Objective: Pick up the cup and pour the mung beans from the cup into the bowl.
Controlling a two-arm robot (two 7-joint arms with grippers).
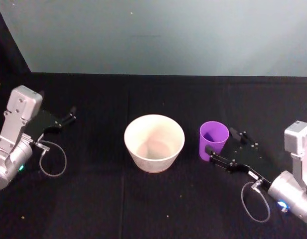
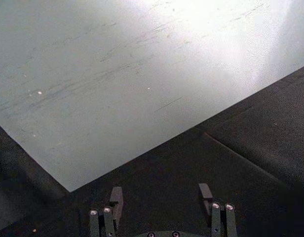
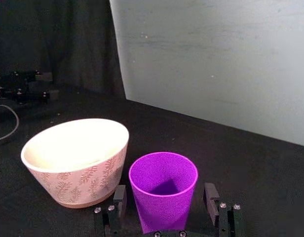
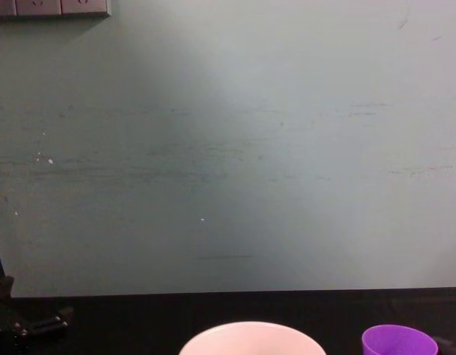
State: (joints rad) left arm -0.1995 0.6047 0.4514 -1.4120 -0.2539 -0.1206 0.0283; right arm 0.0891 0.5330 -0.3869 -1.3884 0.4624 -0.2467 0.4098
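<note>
Leaf prints on the outer wall of the bowl show from the right wrist, where the head view gives a plain pale rim and inside. The purple cup stands upright on the black surface, just right of the bowl and apart from it. Its bottom is in shadow, so I cannot tell the contents. The right claw straddles the cup, spread wide, with a gap on each side. The left claw rests far to the left, wide and holding nothing. The chest view catches both rims before a grey-green wall.

head high, chest low, sharing bowl
</note>
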